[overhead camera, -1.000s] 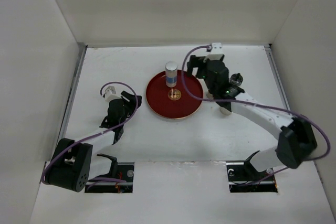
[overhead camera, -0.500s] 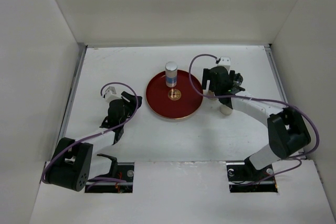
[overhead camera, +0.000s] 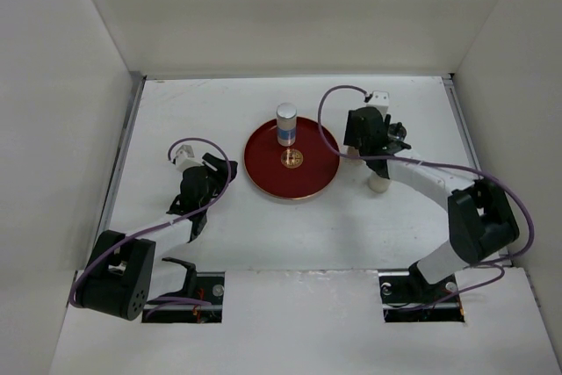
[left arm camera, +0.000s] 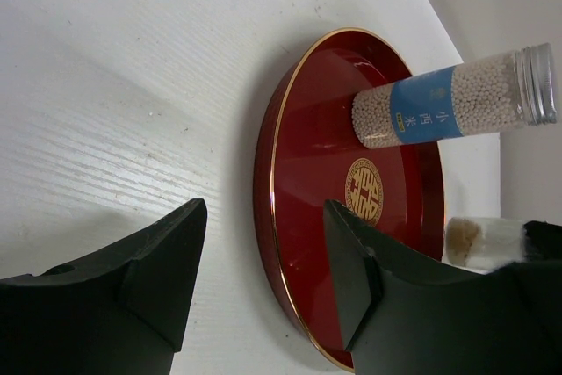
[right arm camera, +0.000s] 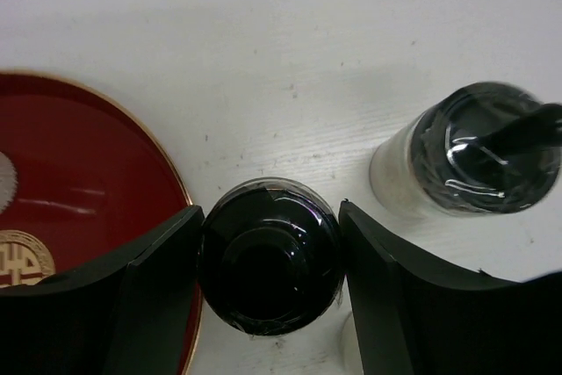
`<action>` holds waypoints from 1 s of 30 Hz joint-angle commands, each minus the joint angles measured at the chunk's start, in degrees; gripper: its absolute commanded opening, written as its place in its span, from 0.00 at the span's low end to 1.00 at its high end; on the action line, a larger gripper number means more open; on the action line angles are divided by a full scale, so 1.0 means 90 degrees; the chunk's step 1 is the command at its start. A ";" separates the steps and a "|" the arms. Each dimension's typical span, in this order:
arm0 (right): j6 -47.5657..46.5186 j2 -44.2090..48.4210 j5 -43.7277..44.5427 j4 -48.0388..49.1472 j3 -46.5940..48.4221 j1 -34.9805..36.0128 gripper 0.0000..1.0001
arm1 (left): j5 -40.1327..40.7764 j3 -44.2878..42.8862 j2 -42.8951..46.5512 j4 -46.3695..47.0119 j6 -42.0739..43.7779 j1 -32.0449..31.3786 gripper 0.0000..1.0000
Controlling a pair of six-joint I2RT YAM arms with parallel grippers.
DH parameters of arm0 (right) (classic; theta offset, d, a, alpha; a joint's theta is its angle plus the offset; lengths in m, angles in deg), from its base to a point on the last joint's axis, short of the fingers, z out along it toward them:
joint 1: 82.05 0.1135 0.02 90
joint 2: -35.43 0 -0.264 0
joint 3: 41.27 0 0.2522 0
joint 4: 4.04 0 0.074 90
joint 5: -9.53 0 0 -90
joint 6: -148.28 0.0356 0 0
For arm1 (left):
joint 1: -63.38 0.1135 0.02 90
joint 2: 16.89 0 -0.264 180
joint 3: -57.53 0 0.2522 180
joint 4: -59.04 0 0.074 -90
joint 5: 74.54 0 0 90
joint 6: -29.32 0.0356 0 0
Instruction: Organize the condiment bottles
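Note:
A tall white bottle with a blue band (overhead camera: 286, 124) stands on the red tray (overhead camera: 263, 173); in the left wrist view this bottle (left arm camera: 448, 103) is full of pale beads. My right gripper (right arm camera: 270, 217) is shut on a dark-capped shaker (right arm camera: 270, 256) just off the tray's right rim (right arm camera: 132, 142). Both fingers press on its cap. A second dark-capped shaker (right arm camera: 465, 162) stands close to the right of it. From above, the right gripper (overhead camera: 358, 151) hides the held shaker. My left gripper (left arm camera: 263, 212) is open and holds nothing, left of the tray.
A pale rounded object (overhead camera: 378, 183) sits on the table under the right forearm. White walls close in the table on three sides. The left arm (overhead camera: 189, 195) rests low on the table, left of the tray.
My right gripper shifted a little to the right, away from the tray, and its jaws closed on the dark-capped shaker. The left arm and the tall bottle stayed put.

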State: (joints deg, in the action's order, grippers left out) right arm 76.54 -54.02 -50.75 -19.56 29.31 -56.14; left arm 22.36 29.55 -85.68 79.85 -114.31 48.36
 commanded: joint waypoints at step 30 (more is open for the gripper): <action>-0.0085 -0.1871 -0.0489 0.1338 0.2478 0.2819 0.97 | -0.0063 0.0213 0.0232 0.0417 -0.0262 0.0298 0.54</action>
State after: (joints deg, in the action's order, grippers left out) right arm 76.26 -77.10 -55.63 -11.91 52.13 -31.33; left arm 22.36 31.08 -84.06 80.24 -116.06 50.63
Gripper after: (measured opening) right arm 0.952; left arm 0.535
